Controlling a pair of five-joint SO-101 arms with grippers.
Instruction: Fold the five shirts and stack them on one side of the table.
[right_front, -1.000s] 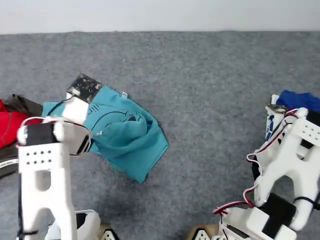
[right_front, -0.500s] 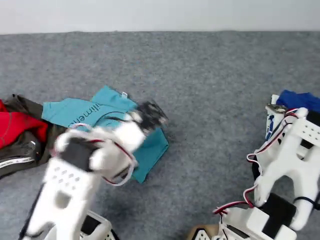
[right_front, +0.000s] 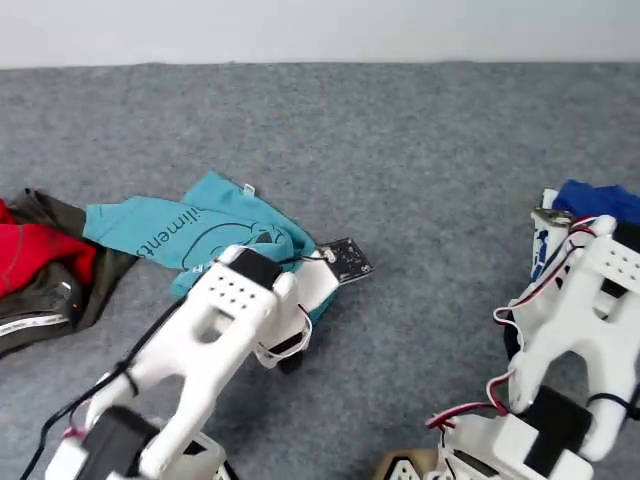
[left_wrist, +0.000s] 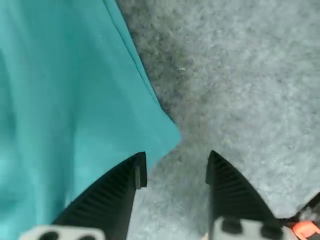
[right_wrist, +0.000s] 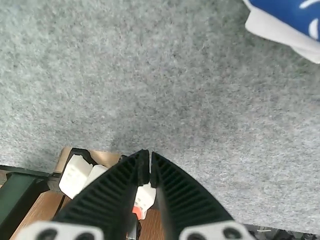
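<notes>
**Left wrist view: open jaws at the corner of the teal shirt (left_wrist: 60, 100)**

The left gripper (left_wrist: 176, 155) is about half open. One of its fingers (left_wrist: 117, 192) is over the teal cloth, and the other is over the bare grey mat (left_wrist: 250, 75). The pointed corner of the shirt lies just ahead of the gap between the fingertips. Nothing is caught between them.

From the high view, the left arm (right_front: 230, 310) leans across the near edge of the teal shirt (right_front: 230, 235). The shirt lies crumpled and unfolded on the grey mat (right_front: 430, 160). Past the shirt, on the side away from this gripper, a red shirt (right_front: 35, 250) sits on a dark shirt (right_front: 60, 290). One teal sleeve touches that dark cloth.

The right gripper (right_wrist: 149, 155) has its fingers pressed together with nothing between them. It is above the wooden edge (right_wrist: 45, 210) where the grey mat (right_wrist: 150, 75) ends. Well ahead of its fingertips and off to one side is a blue shirt (right_wrist: 290, 17) with white on its underside. In the high view the blue shirt (right_front: 600, 200) lies just beyond the right arm (right_front: 580, 300), well apart from the teal one.
</notes>
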